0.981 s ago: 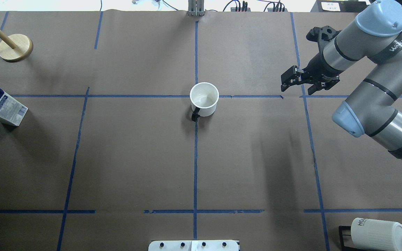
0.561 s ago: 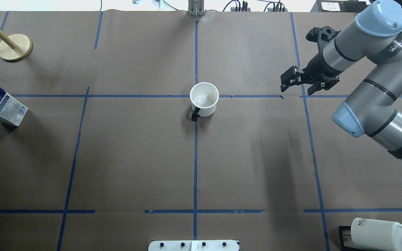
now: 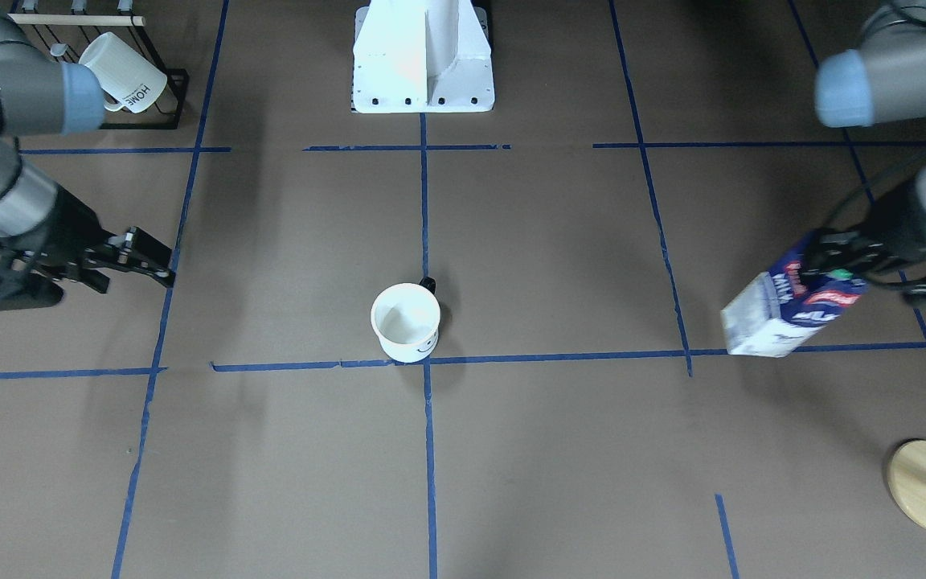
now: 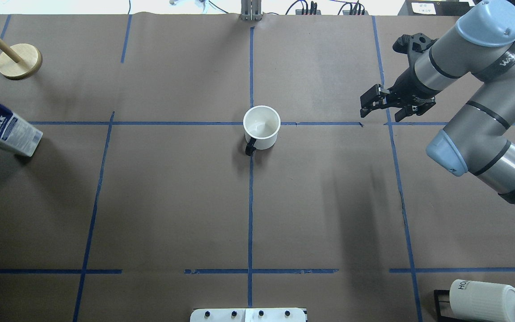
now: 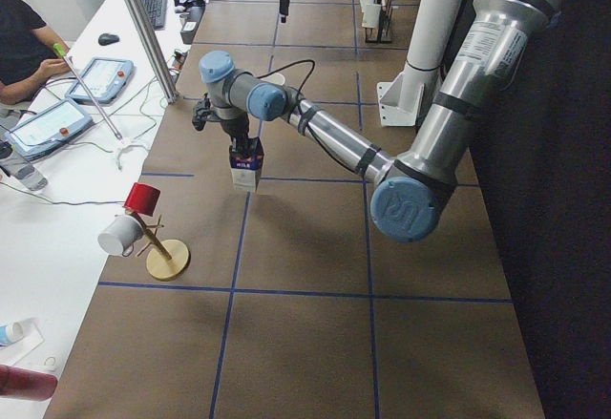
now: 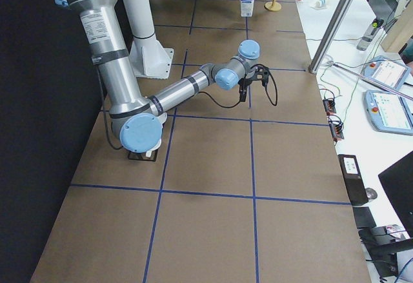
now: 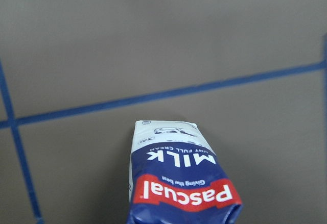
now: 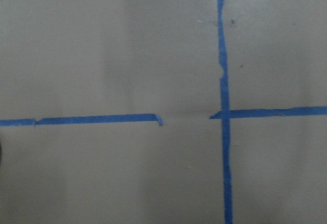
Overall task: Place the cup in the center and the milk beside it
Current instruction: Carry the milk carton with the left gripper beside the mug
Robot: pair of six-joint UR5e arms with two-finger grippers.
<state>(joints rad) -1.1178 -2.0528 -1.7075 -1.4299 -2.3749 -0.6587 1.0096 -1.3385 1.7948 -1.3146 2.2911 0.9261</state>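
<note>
The white cup (image 4: pixel 262 127) with a black handle stands upright by the center tape crossing (image 4: pixel 251 123); its smiley face shows in the front-facing view (image 3: pixel 405 322). The milk carton (image 4: pixel 9 134) is upright at the far left of the table. My left gripper (image 3: pixel 837 264) is shut on its top, and the carton (image 3: pixel 784 310) hangs from it upright. The left wrist view shows the carton (image 7: pixel 179 183) beside a tape line. My right gripper (image 4: pixel 369 102) is open and empty, well to the right of the cup.
A wooden mug tree base (image 4: pixel 19 60) stands at the far left back. Ribbed white HOME mugs (image 4: pixel 485 299) sit on a black rack at the near right. The robot's white base (image 3: pixel 423 56) is at the near middle edge.
The milk carton has shifted a little to the right and is still upright in my left gripper. The cup and the right arm have not moved.
</note>
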